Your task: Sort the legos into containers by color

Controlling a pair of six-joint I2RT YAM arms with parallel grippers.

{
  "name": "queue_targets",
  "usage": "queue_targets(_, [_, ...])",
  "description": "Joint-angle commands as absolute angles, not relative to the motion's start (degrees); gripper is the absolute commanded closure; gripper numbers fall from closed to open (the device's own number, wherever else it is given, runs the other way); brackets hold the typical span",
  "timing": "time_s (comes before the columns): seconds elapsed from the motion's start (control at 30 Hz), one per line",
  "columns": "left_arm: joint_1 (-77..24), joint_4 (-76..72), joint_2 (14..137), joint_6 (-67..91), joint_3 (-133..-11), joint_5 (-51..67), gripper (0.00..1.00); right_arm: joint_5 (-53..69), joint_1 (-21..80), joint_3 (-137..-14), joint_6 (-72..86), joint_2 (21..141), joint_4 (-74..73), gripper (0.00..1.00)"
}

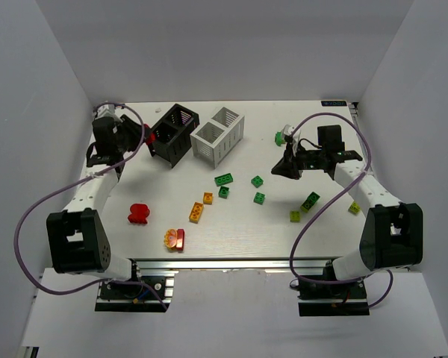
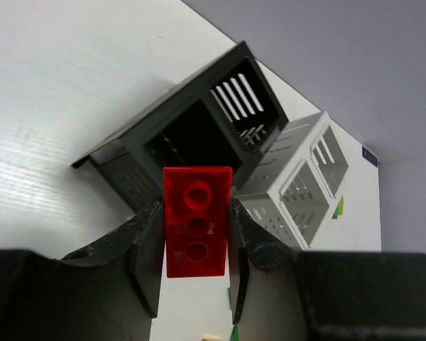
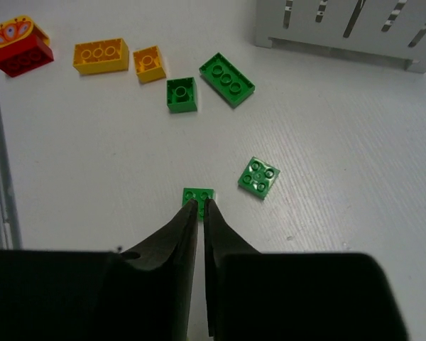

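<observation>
My left gripper [image 1: 144, 137] [image 2: 196, 207] is shut on a red brick [image 2: 197, 222] and holds it just beside the black container [image 1: 173, 134] [image 2: 138, 153]. The white container [image 1: 218, 136] [image 2: 298, 186] stands right of the black one. My right gripper [image 1: 288, 169] [image 3: 200, 204] is shut and empty above the table. A small green brick [image 3: 199, 193] shows just past its tips, and another green brick [image 3: 258, 176] lies to the right of that one. Green bricks [image 1: 224, 179], orange bricks [image 1: 196, 212] and a red piece [image 1: 139, 213] lie mid-table.
Yellow-green bricks [image 1: 294, 216] [image 1: 354, 208] and a green one [image 1: 310, 201] lie near the right arm. A red-and-orange piece [image 1: 175, 239] sits by the front edge. A green and white item [image 1: 284, 135] lies at the back right. White walls enclose the table.
</observation>
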State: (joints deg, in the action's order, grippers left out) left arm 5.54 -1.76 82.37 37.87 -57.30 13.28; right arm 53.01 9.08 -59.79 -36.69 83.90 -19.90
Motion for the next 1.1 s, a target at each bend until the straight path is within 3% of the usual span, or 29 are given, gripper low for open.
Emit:
queue_targets(0.0, [2.1, -1.6, 83.5, 32.9, -61.3, 13.1, 1.0, 53.6, 9.1, -61.7, -34.9, 82.6, -19.6, 0.9])
queue_targets(0.07, [1.0, -0.9, 84.2, 31.8, -63.1, 11.6, 1.0, 53.6, 9.1, -61.9, -34.6, 82.6, -19.7, 1.0])
queue_targets(0.63, [-7.3, 3.9, 95.1, 25.1, -75.9, -3.8, 1.0, 53.0, 9.2, -60.6, -32.9, 80.2, -18.6, 1.0])
queue_targets(0.9, [-8.4, 6.1, 99.0, 22.9, -78.3, -7.2, 0.95, 51.7, 9.1, -60.6, -33.8, 79.2, -19.2, 0.91])
queue_targets(1.07, [-8.7, 7.6, 100.4, 23.0, -79.4, -8.2, 0.81, 51.5, 9.2, -61.0, -34.0, 79.4, -19.3, 0.82])
